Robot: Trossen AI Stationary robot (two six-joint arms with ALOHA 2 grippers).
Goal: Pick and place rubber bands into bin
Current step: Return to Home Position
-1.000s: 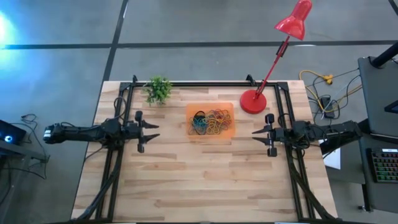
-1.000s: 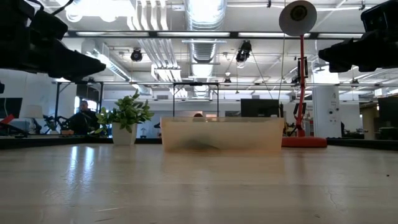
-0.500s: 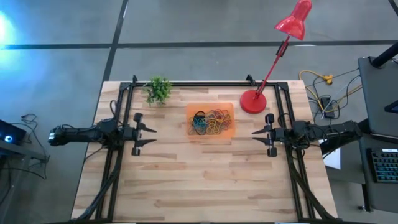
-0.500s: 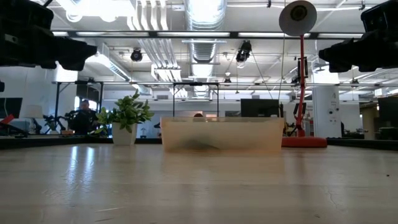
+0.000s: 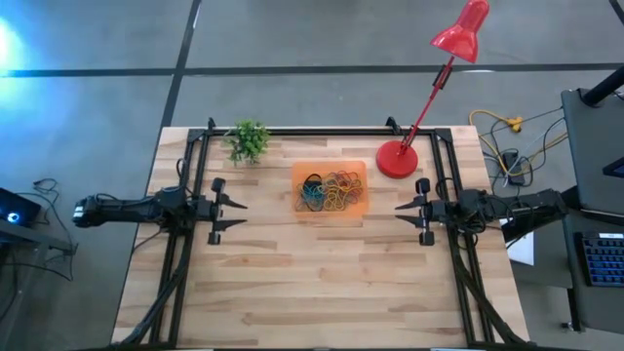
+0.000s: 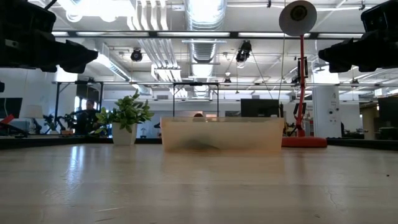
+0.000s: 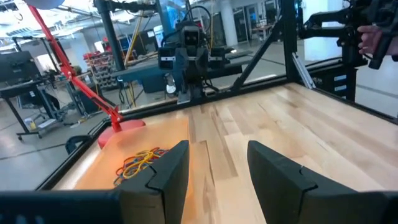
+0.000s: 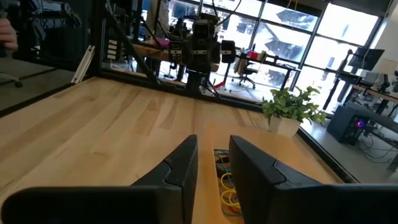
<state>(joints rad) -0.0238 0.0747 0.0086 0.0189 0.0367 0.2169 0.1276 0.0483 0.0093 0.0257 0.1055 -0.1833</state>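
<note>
The bin (image 5: 363, 172), a shallow orange tray, rests flat on the wooden table a little beyond its middle. A heap of coloured rubber bands (image 5: 330, 191) lies inside it, and also shows in the left wrist view (image 7: 140, 163). My left gripper (image 5: 242, 213) hovers level and open, left of the bin and above the table. My right gripper (image 5: 398, 213) hovers level on the bin's right side. Its fingers stand a narrow gap apart with nothing between them (image 8: 213, 142). Both point at the bin and touch nothing.
A red desk lamp stands with its round base (image 5: 397, 159) just behind the bin's right end. A small potted plant (image 5: 249, 141) is at the far left. Black frame rails (image 5: 185, 244) run along both table sides. A person (image 6: 84, 115) sits in the room beyond.
My left gripper has turned a little at the wrist, tipping up from a slight downward slant to level. It stays open and clear of the bin.
</note>
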